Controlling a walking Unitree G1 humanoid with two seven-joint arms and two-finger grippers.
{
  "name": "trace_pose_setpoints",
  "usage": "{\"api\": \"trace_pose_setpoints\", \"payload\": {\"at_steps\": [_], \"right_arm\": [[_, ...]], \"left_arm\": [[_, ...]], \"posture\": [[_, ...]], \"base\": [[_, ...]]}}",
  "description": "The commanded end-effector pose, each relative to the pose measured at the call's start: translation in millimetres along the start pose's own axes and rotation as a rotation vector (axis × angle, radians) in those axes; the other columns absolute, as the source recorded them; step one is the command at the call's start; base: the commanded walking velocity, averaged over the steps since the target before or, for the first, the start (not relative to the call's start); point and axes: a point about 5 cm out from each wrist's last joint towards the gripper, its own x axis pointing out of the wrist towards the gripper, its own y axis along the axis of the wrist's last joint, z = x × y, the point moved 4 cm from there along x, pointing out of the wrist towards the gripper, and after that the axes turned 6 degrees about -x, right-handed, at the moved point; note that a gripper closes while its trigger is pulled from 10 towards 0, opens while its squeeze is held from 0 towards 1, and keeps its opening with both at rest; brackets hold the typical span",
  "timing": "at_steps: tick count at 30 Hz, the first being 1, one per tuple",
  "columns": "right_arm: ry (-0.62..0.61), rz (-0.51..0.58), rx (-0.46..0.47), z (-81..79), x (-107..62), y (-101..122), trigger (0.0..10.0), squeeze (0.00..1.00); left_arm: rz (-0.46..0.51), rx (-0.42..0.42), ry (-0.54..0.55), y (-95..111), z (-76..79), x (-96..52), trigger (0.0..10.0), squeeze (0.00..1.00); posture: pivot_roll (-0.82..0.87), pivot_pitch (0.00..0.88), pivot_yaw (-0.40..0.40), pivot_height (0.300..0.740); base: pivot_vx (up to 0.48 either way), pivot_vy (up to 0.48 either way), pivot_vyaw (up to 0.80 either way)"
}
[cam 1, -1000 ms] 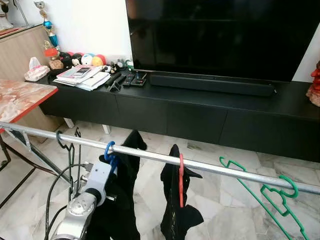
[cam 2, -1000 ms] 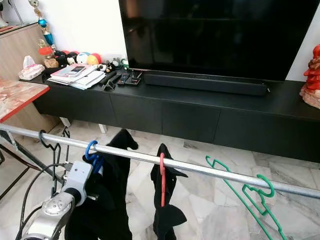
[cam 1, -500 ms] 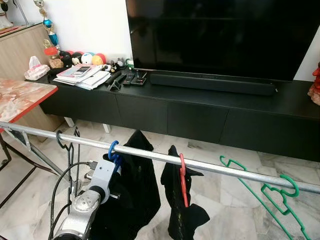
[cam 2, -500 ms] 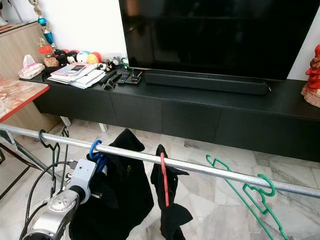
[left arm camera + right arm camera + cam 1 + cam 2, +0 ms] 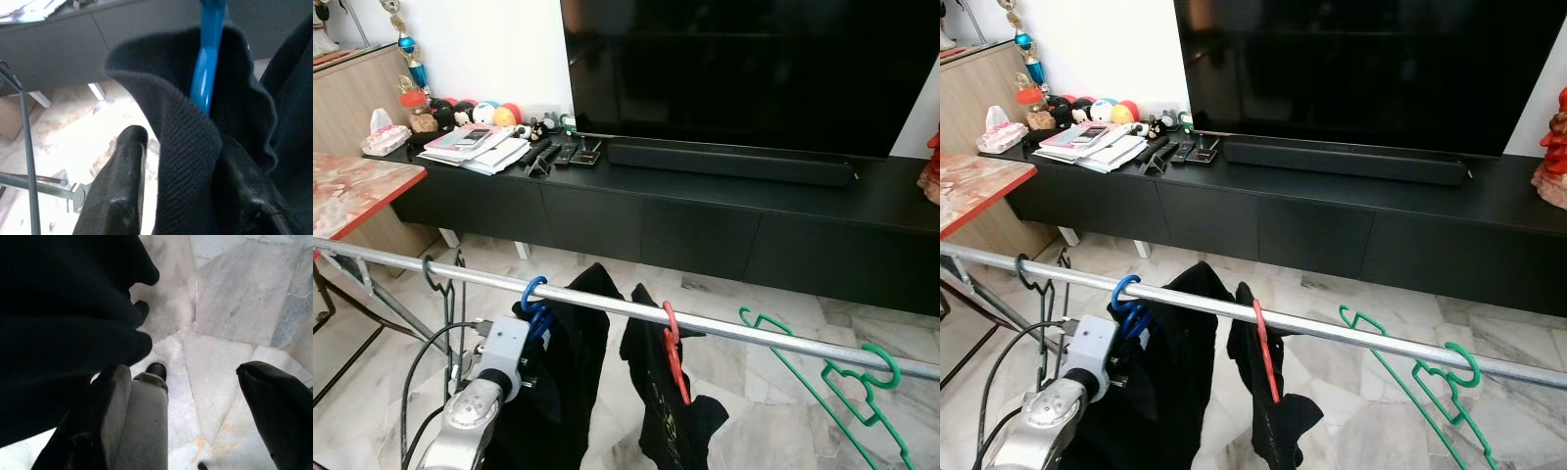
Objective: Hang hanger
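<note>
My left gripper (image 5: 181, 191) sits just below the metal rail (image 5: 754, 331), and the blue hanger (image 5: 534, 297) lies at twelve o'clock from it, its hook already looped over the rail. The hanger's neck runs straight up from between my fingers, while the rail crosses at right angles, from nine o'clock to three o'clock. My fingers are parted only a little and sit loosely around the edge of the black garment's collar. I judge the next move is to draw down and back.

At three o'clock hangs a red hanger (image 5: 674, 340) with a second black garment (image 5: 671, 421), near enough to snag. Farther along are green hangers (image 5: 842, 377); at nine o'clock, a black wire hanger (image 5: 438, 284). My right gripper (image 5: 186, 421) hangs idle over the marble floor (image 5: 234, 298), fingers spread wide, holding nothing.
</note>
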Motion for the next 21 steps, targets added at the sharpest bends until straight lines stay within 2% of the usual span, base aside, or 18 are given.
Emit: {"api": "trace_pose_setpoints", "payload": {"at_steps": [1, 5, 6, 7, 8, 9, 14, 21], "right_arm": [[0.005, -0.016, 0.007, -0.7, -0.8, -6, 10.0, 0.00], [0.004, -0.019, 0.004, 0.5, -1.1, -7, 10.0, 0.00], [0.006, -0.020, 0.002, 0.2, -1.0, -7, 10.0, 0.00], [0.006, -0.020, 0.002, 0.2, -1.0, -7, 10.0, 0.00], [0.006, -0.020, 0.001, 0.2, -1.0, -7, 10.0, 0.00], [0.009, -0.018, -0.003, -1.0, -0.6, -5, 10.0, 0.00], [0.021, -0.009, -0.011, -10.7, 1.6, 3, 10.0, 0.00], [0.019, 0.000, 0.005, -18.6, 3.2, 11, 10.0, 0.00]], "left_arm": [[0.070, -0.036, 0.017, 12, -5.0, -6.2, 10.0, 1.00], [0.145, -0.077, 0.006, 22, 0.0, -21.0, 10.0, 1.00], [0.176, -0.103, 0.014, 27, 0.1, -26.5, 10.0, 0.75], [0.176, -0.103, 0.014, 27, 0.1, -26.5, 10.0, 0.75], [0.184, -0.105, 0.020, 28, -0.2, -27.9, 10.0, 0.41], [0.195, -0.109, 0.028, 30, 0.2, -30.4, 10.0, 0.00], [0.192, -0.100, 0.016, 27, 7.2, -31.1, 10.0, 0.00], [0.200, -0.097, 0.007, 34, 8.7, -29.4, 10.0, 0.00]], "posture": [[0.00, 0.031, 0.049, 0.740], [0.01, 0.019, 0.048, 0.740], [0.01, 0.014, 0.047, 0.740], [0.01, 0.014, 0.047, 0.740], [0.01, 0.010, 0.045, 0.740], [0.02, 0.007, 0.044, 0.740], [0.01, 0.000, 0.045, 0.740], [0.01, 0.004, 0.049, 0.740]], "base": [[0.000, 0.000, 0.00], [0.000, 0.000, 0.00], [0.000, 0.000, 0.00], [0.000, 0.000, 0.00], [0.000, 0.000, 0.00], [0.000, 0.000, 0.00], [0.000, 0.000, 0.00], [0.000, 0.000, 0.00]]}}
